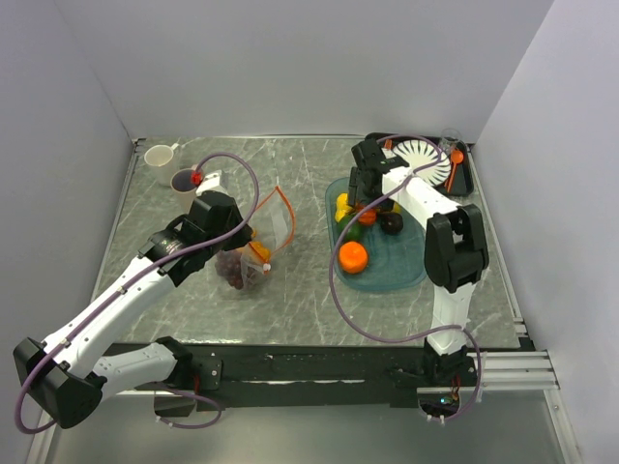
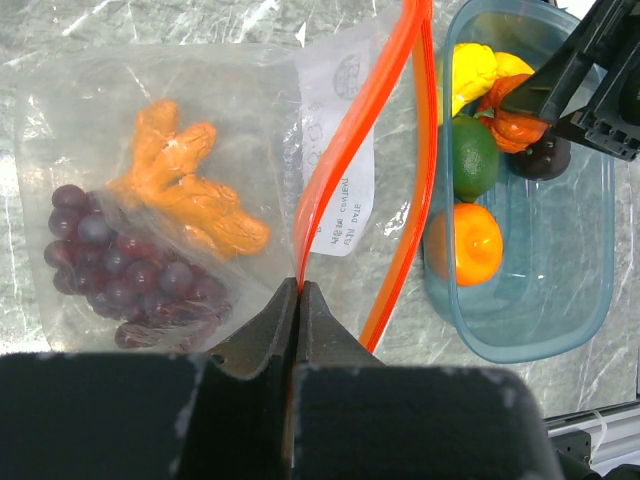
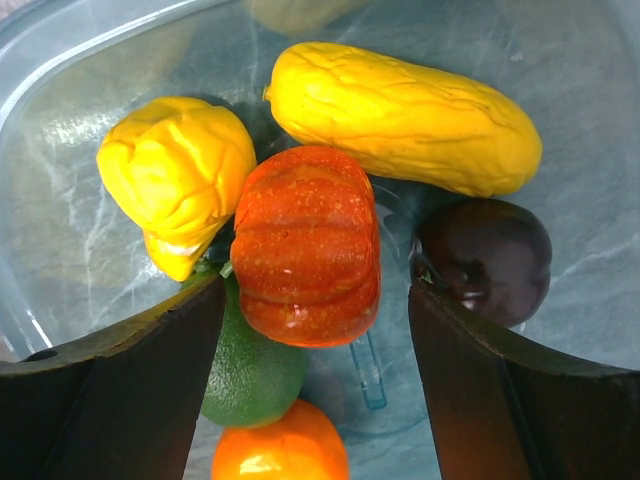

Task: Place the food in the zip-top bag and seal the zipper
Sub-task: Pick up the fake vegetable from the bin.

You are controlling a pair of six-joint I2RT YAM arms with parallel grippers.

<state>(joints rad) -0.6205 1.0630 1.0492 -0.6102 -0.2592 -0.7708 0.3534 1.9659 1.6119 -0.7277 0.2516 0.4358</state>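
1. Left gripper (image 2: 300,292) clenched on the zipper (image 2: 372,105); zip-top bag (image 2: 120,90) lies left of the tray, grape bunch (image 2: 130,270) inside.
2. Right gripper (image 3: 315,288) closing, jaws straddling a red-orange piece (image 3: 305,230) in the teal tray (image 1: 398,275), right side.

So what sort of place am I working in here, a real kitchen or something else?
Most likely a robot test cell, not a kitchen: plain pale walls box in one marble-patterned table, the arms are bolted to its near edge, and the food in the teal tray is plastic toys.
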